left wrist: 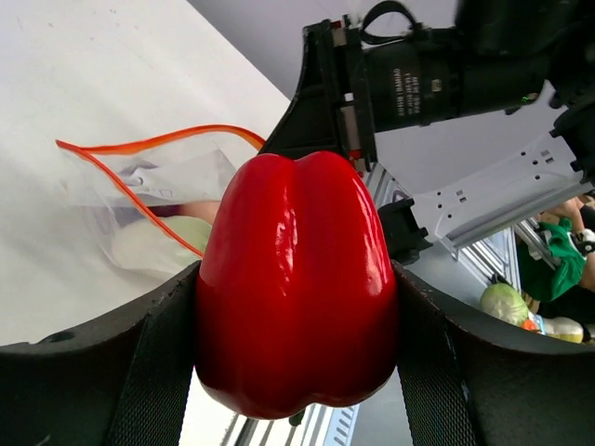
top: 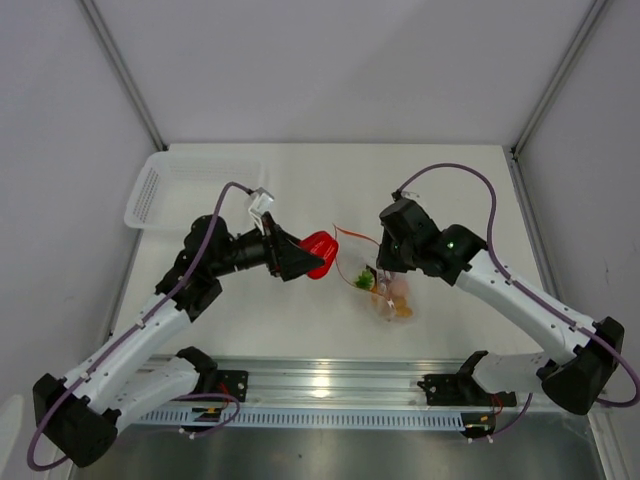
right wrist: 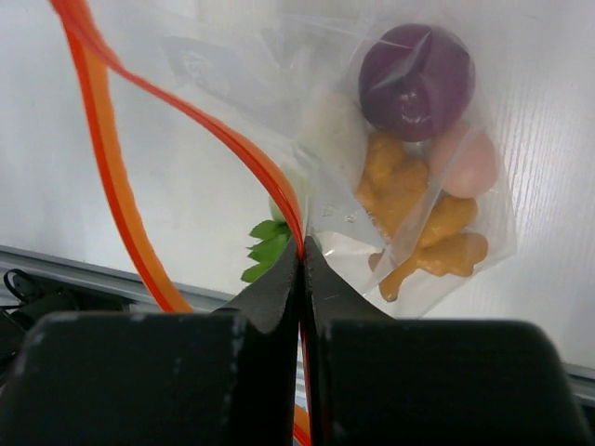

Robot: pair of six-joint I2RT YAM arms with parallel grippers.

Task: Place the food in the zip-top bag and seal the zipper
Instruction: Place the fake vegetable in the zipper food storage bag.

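While right fingers [right wrist: 302, 269] pinch the clear crinkly bag's orange-red zipper strip [right wrist: 110, 153] open mid-counter, left fingers [left wrist: 297, 372] clamp the glossy red toy pepper [left wrist: 296, 283] for insertion.

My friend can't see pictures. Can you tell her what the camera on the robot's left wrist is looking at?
A shiny red toy pepper fills the middle of the picture, squeezed between the two dark fingers of the left pincer. Behind it on the white table lies a clear zip-top bag, its orange-red zipper mouth open, with the other black robot arm beside it.
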